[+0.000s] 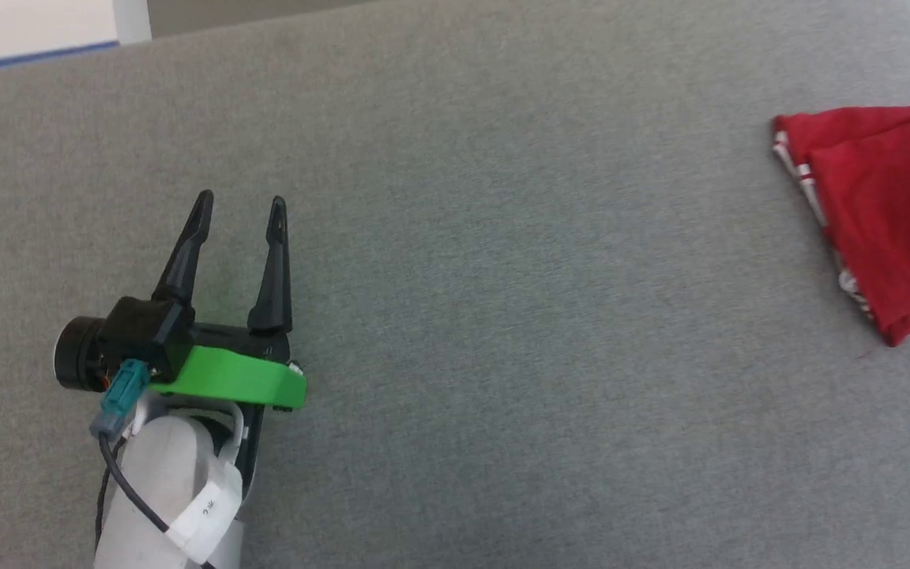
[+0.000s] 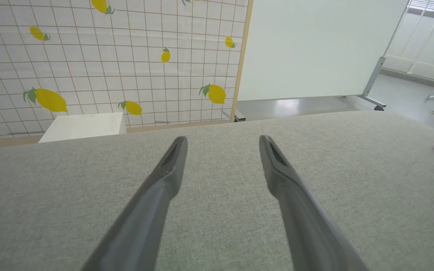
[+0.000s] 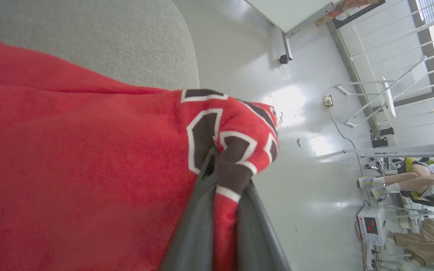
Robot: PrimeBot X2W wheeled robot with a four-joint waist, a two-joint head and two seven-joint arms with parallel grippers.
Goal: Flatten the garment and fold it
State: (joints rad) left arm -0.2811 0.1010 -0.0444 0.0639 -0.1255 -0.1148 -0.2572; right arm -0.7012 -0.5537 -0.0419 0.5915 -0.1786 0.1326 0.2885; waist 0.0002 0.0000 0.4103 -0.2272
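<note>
L gripper over table at lower left of head view, garment on table at far right, well apart; a fold of garment sits btwn R gripper fingers, near table corner.

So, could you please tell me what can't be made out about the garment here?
- Head view: the garment is cut off by the right edge; its lay is unclear.
- Right wrist view: the lettering is bunched in the right hand, unreadable.
- Left wrist view: a tiny sliver at the right edge.

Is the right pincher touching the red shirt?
Touching. In the right wrist view, the right gripper pinches a bunch of the red jersey.
</note>
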